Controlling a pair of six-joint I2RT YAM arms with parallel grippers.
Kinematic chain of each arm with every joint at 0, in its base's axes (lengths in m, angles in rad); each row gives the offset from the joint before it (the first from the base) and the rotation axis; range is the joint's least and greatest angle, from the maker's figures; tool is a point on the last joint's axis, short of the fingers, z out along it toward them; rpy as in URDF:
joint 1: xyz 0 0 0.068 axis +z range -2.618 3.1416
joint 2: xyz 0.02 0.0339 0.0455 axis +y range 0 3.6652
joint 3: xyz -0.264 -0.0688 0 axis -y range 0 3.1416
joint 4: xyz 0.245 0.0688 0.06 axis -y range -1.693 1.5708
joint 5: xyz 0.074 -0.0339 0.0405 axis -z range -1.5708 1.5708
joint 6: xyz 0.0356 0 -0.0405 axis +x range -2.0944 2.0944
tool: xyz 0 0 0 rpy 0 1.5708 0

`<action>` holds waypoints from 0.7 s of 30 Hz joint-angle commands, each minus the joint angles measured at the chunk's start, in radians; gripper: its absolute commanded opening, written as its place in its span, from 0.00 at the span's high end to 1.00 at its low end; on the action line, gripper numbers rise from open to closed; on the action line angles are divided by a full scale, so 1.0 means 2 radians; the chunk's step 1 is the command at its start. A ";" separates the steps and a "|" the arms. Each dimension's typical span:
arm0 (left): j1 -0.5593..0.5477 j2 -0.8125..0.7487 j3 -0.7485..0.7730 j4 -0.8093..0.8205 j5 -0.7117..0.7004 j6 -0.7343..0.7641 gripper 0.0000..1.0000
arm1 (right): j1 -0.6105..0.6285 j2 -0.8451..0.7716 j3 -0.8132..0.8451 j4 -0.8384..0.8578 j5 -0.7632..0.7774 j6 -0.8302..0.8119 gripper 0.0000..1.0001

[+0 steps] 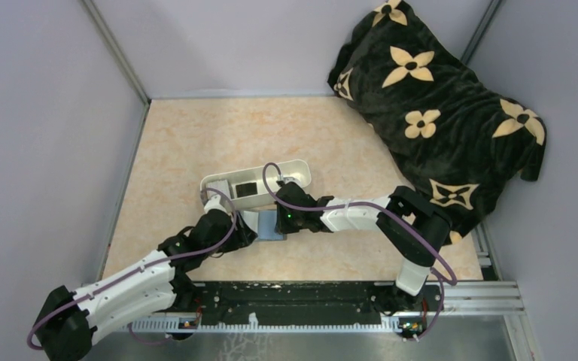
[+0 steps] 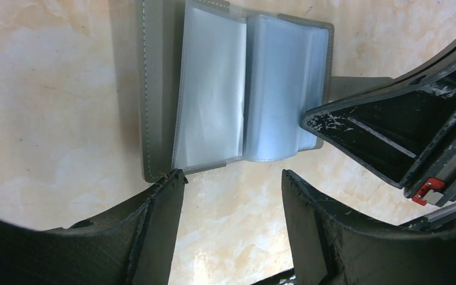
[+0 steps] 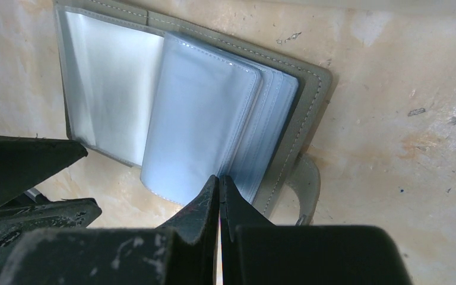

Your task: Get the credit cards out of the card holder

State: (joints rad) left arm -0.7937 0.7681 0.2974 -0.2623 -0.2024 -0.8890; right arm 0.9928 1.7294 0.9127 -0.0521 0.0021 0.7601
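The card holder (image 1: 271, 224) lies open on the table between my two grippers, its blue-grey pocket pages fanned out (image 2: 214, 89) (image 3: 124, 89). No card shows in the pockets I can see. A black credit card (image 1: 246, 188) lies in the white tray (image 1: 301, 167) just behind it. My left gripper (image 1: 247, 229) is open and empty, its jaws spread at the holder's near edge (image 2: 231, 178). My right gripper (image 1: 284, 220) is shut, its tips (image 3: 219, 180) resting on the edge of the pocket pages. It also shows in the left wrist view (image 2: 309, 122).
A black blanket with cream flowers (image 1: 436, 113) is heaped at the back right. Grey walls close in the table on three sides. The black mounting rail (image 1: 308, 301) runs along the near edge. The holder's strap (image 3: 309, 184) sticks out beside the right fingers.
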 commanded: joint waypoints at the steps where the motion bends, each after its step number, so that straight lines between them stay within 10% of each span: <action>1: 0.003 0.001 -0.013 -0.007 -0.007 -0.006 0.32 | 0.004 -0.004 0.006 0.003 -0.001 -0.004 1.00; 21: 0.003 0.053 -0.016 0.039 0.014 -0.002 0.33 | 0.011 0.026 0.044 -0.003 -0.010 -0.016 1.00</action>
State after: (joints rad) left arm -0.7898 0.8631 0.2699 -0.1799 -0.1871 -0.8974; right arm 1.0042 1.7569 0.9531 -0.0700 -0.0132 0.7452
